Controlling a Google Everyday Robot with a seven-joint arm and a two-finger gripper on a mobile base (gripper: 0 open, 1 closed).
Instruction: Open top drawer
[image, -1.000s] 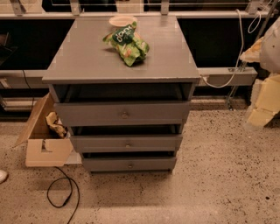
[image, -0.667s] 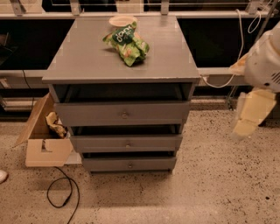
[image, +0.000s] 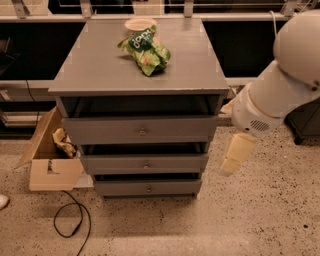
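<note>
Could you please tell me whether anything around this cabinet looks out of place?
A crumpled green snack bag lies on the cabinet top, and an open cardboard box sits on the floor beside a loose black cable. The top drawer looks undamaged; the gripper hangs to its right, apart from it.

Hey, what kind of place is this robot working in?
Probably a lab or workshop test area: speckled floor, an open cardboard box and loose cable beside a grey drawer cabinet. The gripper hangs right of the cabinet, apart from the top drawer.
</note>
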